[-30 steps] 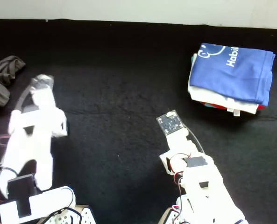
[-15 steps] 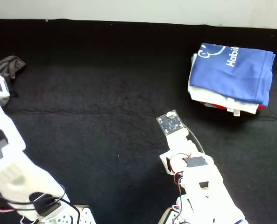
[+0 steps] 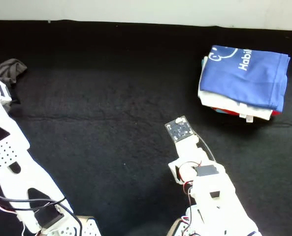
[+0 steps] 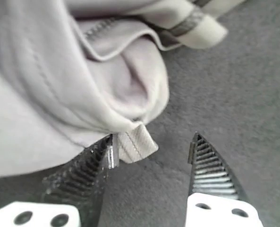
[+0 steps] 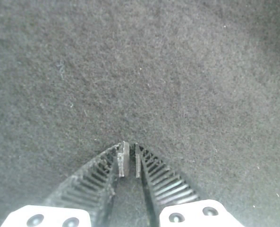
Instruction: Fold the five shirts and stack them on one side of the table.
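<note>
L gripper (image 4: 153, 142) stood part open, low over the table (image 4: 243, 80). One ribbed finger (image 4: 78, 175) touched the hem tab of the grey shirt (image 4: 69, 71); the other sat over bare cloth, apart from the fabric. The shirt lay crumpled at the table's left edge, well apart from the folded stack (image 3: 244, 83) at the right.

To grip well, prob. best to nudge fwd so the hem sat between both jaws, then close on one edge, not the whole bunch, & pull toward centre to spread it.

R gripper (image 5: 129, 158) was nearly closed, empty, over bare table.
</note>
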Robot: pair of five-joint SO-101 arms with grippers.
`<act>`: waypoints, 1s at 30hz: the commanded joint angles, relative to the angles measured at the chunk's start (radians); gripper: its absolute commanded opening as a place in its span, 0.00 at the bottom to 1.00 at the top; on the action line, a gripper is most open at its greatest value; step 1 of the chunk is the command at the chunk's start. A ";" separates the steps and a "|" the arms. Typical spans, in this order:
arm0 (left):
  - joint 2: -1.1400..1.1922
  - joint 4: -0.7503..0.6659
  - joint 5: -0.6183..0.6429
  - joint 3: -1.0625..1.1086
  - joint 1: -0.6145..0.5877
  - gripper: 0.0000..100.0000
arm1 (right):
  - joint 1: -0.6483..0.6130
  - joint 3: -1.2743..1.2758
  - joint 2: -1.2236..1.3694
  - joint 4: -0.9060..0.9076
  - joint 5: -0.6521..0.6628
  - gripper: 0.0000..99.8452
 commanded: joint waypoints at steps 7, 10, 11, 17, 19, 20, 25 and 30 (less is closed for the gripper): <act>0.050 0.117 0.011 -0.277 -0.005 0.02 | -0.005 0.007 -0.002 -0.024 -0.006 0.04; 0.044 0.146 0.011 -0.321 0.005 0.01 | -0.005 0.007 -0.002 -0.024 -0.006 0.04; 0.044 0.169 0.011 -0.343 0.007 0.01 | -0.005 0.007 -0.002 -0.024 -0.006 0.04; 0.016 0.285 0.011 -0.401 0.084 0.01 | -0.005 0.007 -0.002 -0.024 -0.006 0.04; -0.007 0.299 0.012 -0.401 0.104 0.01 | -0.005 0.007 -0.002 -0.024 -0.006 0.04; -0.018 0.301 0.012 -0.401 0.111 0.01 | -0.005 0.007 -0.002 -0.024 -0.006 0.04; -0.038 0.296 0.011 -0.400 0.110 0.01 | -0.005 0.007 -0.002 -0.024 -0.006 0.04; 0.050 0.290 0.009 -0.400 0.081 0.19 | -0.005 0.007 -0.002 -0.024 -0.006 0.04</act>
